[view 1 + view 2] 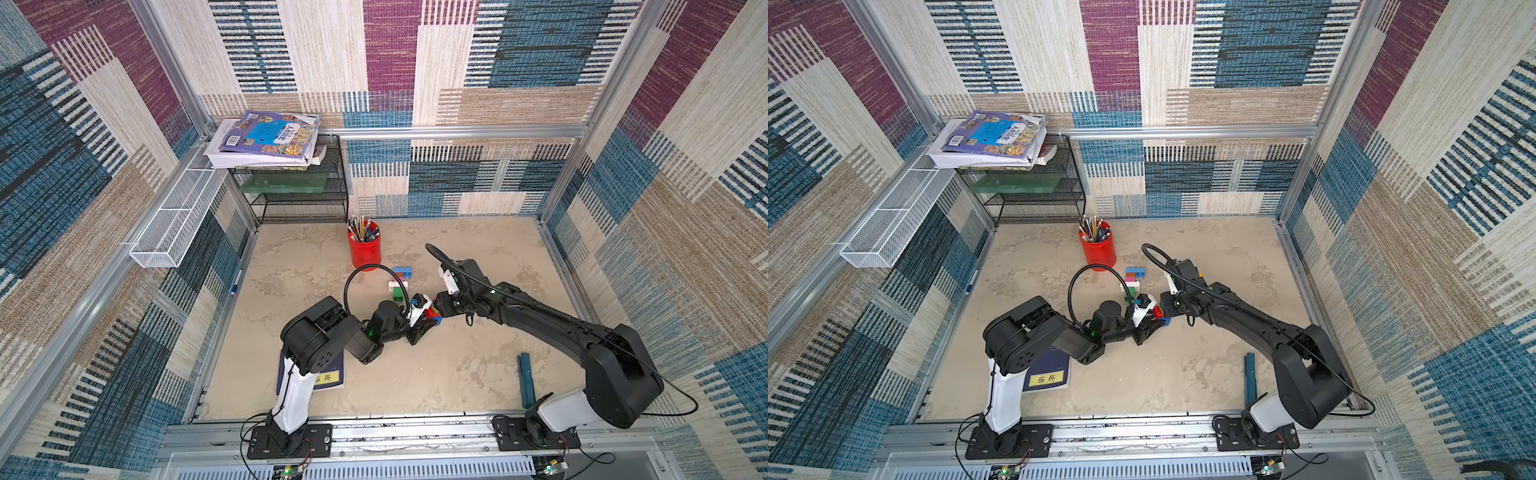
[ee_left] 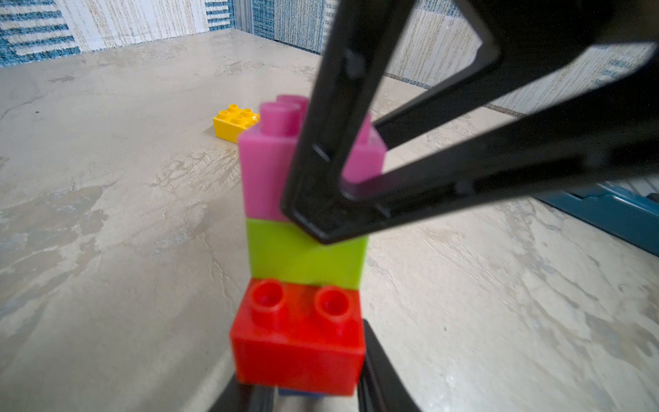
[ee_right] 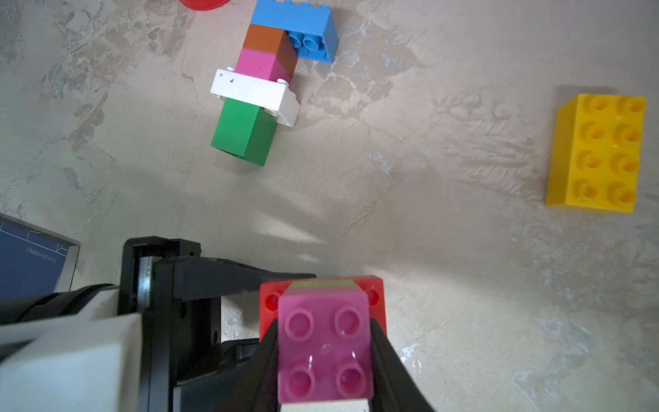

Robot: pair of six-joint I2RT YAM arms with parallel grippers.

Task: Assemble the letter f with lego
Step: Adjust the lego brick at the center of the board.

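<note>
Meeting over the middle of the mottled beige tabletop (image 1: pixel 415 374), the two black arms shared one small upright stack of studded plastic lego bricks. The left gripper (image 2: pixel 310 387) was clamped on the red studded plastic brick (image 2: pixel 296 349) low in the stack, a black finger on either side. A lime-green brick (image 2: pixel 306 257) sat on the red one, leaving red studs bare at both ends. A magenta-pink square brick (image 2: pixel 264 167) topped the stack. The right gripper (image 3: pixel 324 326) had its jaws closed on that top brick, a finger pressed against each of two opposite sides. A bit of a small blue brick (image 1: pixel 1165 321) showed beneath the red one in a top view. Whether the stack touched the table could not be told.

Lying flat between the stack and a red cylindrical cup of pencils (image 1: pixel 365 251) was a joined row. It had a sky-blue oblong brick (image 3: pixel 292 18) crosswise at the cup end, then a brown square brick (image 3: pixel 264 39) and a paler pink square brick (image 3: pixel 256 64). Next came a white oblong brick (image 3: pixel 249 89) set crosswise, and a dark green brick (image 3: pixel 242 132) lay nearest the grippers. A yellow eight-stud oblong brick (image 3: pixel 599 153) lay alone, studs up, well apart from the row.

A dark blue booklet with a yellow label (image 1: pixel 328 378) lay partly under the left arm. A teal plastic bar (image 1: pixel 525 378) lay near the right arm's base.
</note>
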